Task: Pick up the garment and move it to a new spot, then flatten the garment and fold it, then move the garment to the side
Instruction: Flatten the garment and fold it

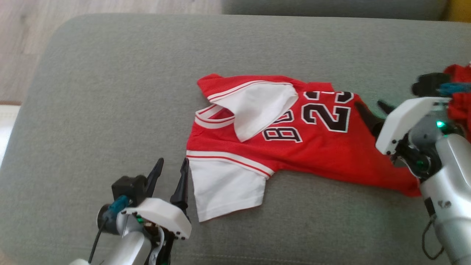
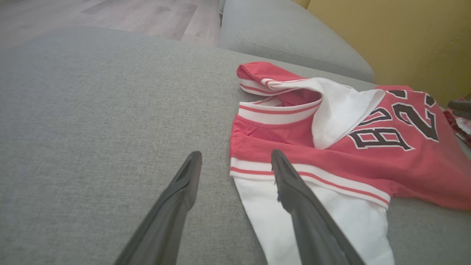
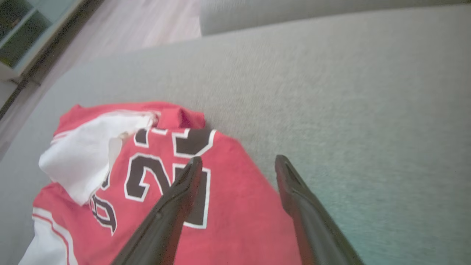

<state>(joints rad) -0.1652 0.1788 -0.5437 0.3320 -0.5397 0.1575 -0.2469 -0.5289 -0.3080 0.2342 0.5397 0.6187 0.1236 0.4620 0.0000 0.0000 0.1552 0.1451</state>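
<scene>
The garment [image 1: 331, 147] is a red jersey with white sleeves and a black "23". It lies spread out, partly rumpled, on the grey cushion [image 1: 110, 92], with one white sleeve folded over the chest. My left gripper [image 1: 173, 162] is open just beside the near white sleeve. In the left wrist view the left gripper [image 2: 236, 154] has its right finger over the sleeve seam of the garment [image 2: 404, 165]. My right gripper [image 1: 372, 107] is open at the jersey's hem end. In the right wrist view the right gripper [image 3: 238, 160] straddles the edge of the garment [image 3: 235, 221].
Another red cloth item [image 1: 458, 95] lies at the far right edge behind my right arm. Wooden floor [image 1: 22, 44] lies beyond the cushion's left edge. A second grey cushion [image 1: 331, 7] sits at the back, with a yellow wall [image 2: 404, 36] behind it.
</scene>
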